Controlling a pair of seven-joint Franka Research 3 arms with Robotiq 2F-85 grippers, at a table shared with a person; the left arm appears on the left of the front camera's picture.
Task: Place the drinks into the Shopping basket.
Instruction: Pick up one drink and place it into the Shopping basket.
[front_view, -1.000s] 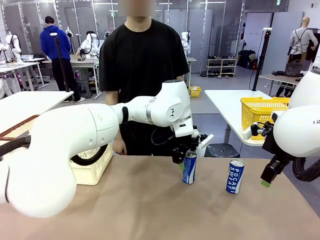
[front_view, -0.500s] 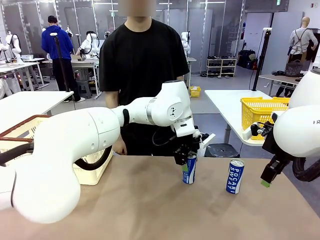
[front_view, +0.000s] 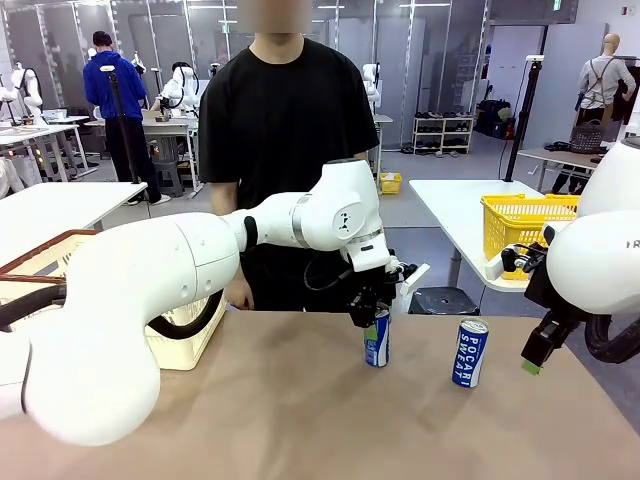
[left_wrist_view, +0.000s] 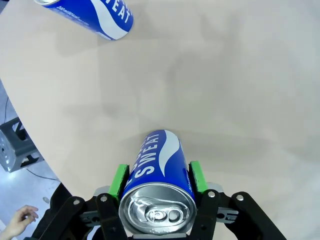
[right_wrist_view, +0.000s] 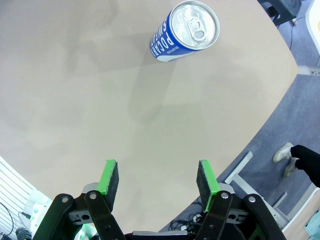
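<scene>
On the left side of the table (front_view: 300, 420), front view: the Shopping basket (front_view: 188, 345), cream-white, slotted, dark-rimmed. It was largely hidden behind the left arm (front_view: 150, 290), and its contents could not be seen.

Behind the far edge stood a person (front_view: 285, 130) in a black shirt.

At centre, the left gripper (front_view: 377, 318) reached down from above and was clamped on the top of the first can (front_view: 377, 348). This can was blue with white lettering and upright. Its base touched the tabletop. In the left wrist view, the left gripper (left_wrist_view: 156, 177) had its green pads (left_wrist_view: 119, 179) pressed flat against both sides of the first can (left_wrist_view: 160, 150) just below the rim.

To the right of centre stood the second can (front_view: 469, 352), blue, marked "POCARI SWEAT", upright on the table, untouched and apart from the first.

At the table's right edge hung the right gripper (front_view: 535, 355). In the right wrist view, the right gripper (right_wrist_view: 157, 175) had its jaws spread with nothing between the pads (right_wrist_view: 109, 179). The second can (right_wrist_view: 185, 30) lay well ahead of it.

At far right, on a separate white table behind, stood a yellow basket (front_view: 525, 225).
</scene>
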